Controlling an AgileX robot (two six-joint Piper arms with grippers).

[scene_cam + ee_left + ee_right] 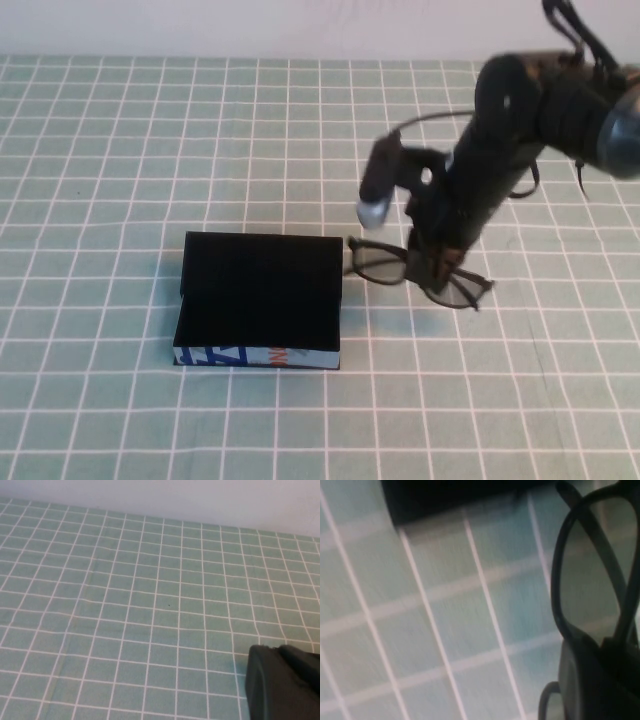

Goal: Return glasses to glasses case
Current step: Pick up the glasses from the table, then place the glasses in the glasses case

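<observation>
The glasses case (262, 300) lies open near the middle of the green checked surface (120, 150), its blue-and-white side toward the near edge. Just beside its right edge, the right end effector (436, 262) is clamped on the black glasses (385, 263), holding them at the bridge. The left end effector (282, 682) sits out of the overhead view; it is closed.

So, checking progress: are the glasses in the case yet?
Out. The glasses sit beside the case, under the right end effector.
</observation>
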